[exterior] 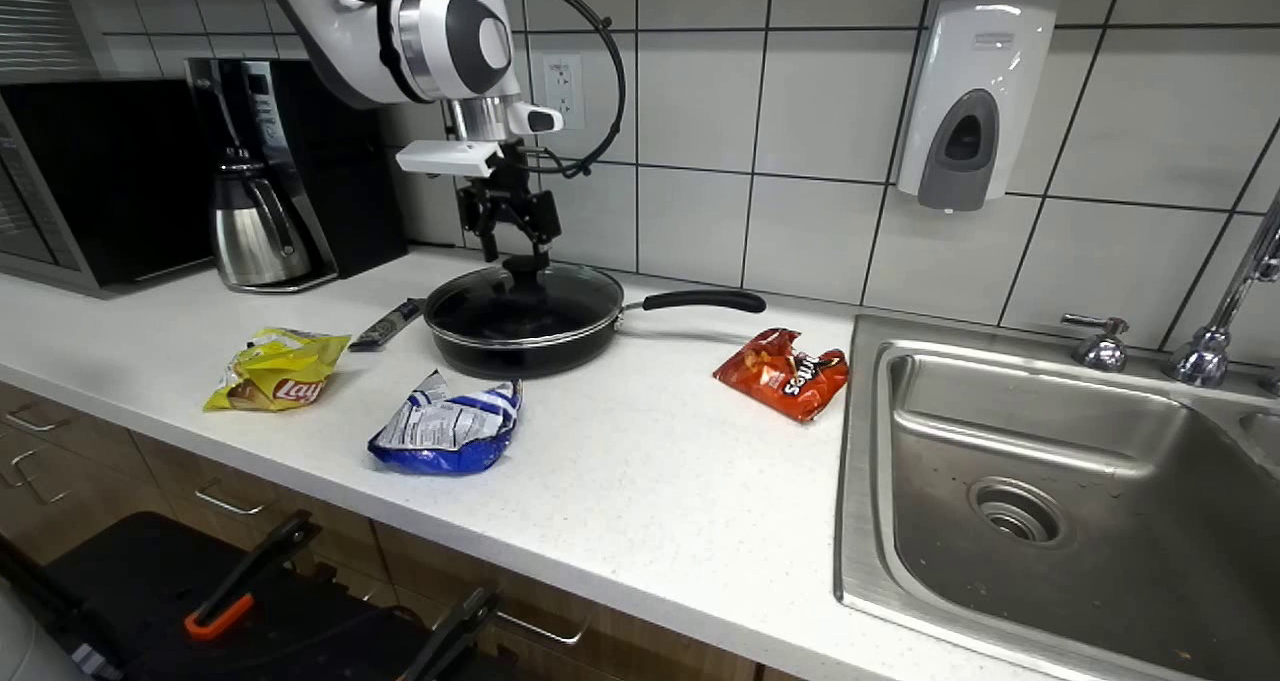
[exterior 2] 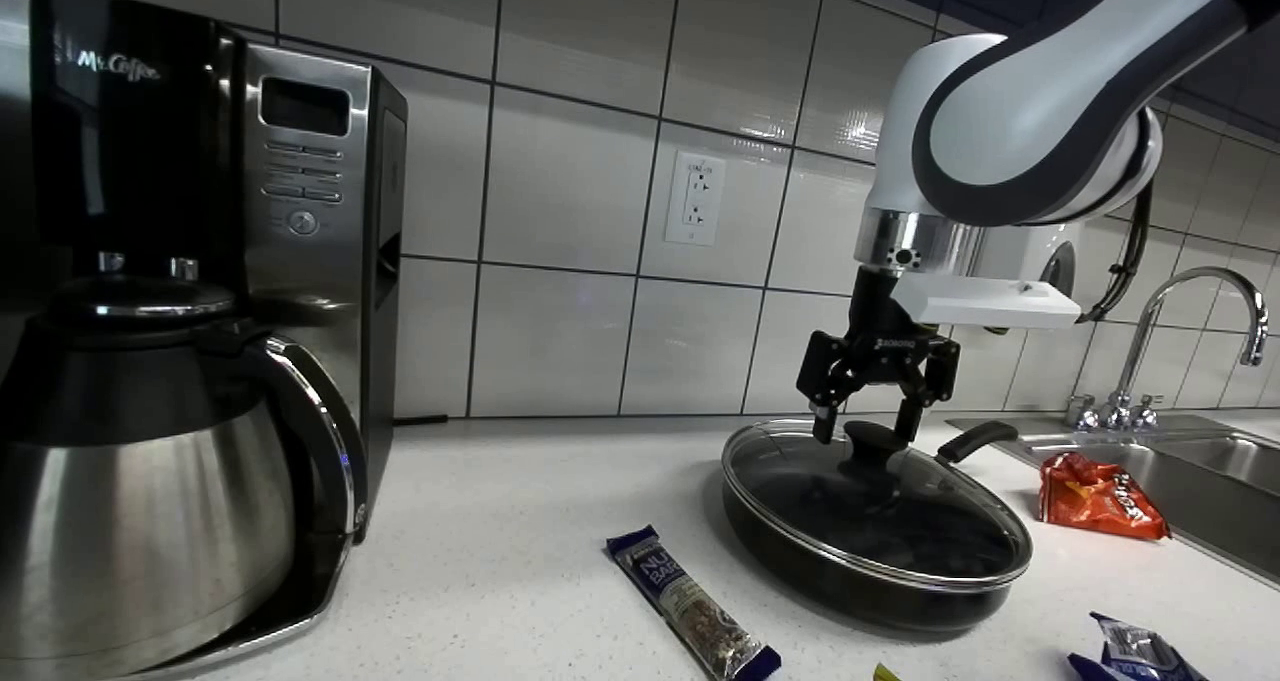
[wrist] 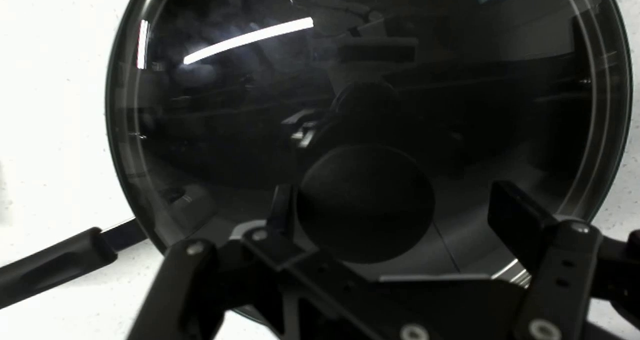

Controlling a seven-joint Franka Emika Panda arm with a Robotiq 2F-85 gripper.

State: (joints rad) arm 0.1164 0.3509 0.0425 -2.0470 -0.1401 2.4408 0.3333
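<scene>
Gripper [exterior 2: 865, 431]: is pointing downward, released, its fingers [wrist: 517, 212] standing apart on either side of the knob [wrist: 367, 205]; in the wrist view one finger is sitting close beside the knob, contact not determinable, and the opposite finger is standing clear.
Lid [exterior: 520, 313]: is resting level on the pan [exterior: 530, 359], its dark glass reflecting a bright strip in the wrist view.
Pan: is standing close to the rear edge of the tabletop [exterior: 640, 471], along the tiled wall [exterior: 690, 101].
Pan handle [exterior: 705, 301]: is extending alongside the rear edge toward the sink [exterior: 865, 521].
Nut bar [exterior 2: 695, 606]: is lying flat beside the pan, on the side facing the coffee maker [exterior: 340, 161].
Yellow bag [exterior: 285, 366]: is lying near the front edge, bearing the Lay's logo.
Blue-and-white bag [exterior: 450, 426]: is lying between the pan and the front edge.
Red bag [exterior: 785, 371]: is lying just beside the sink, nearer the rear edge than the front edge.
Coffee maker: is standing by the rear edge, a metal carafe [exterior: 258, 236] resting in it.
Dispenser [exterior: 975, 101]: is hanging on the tiled wall over the sink.
</scene>
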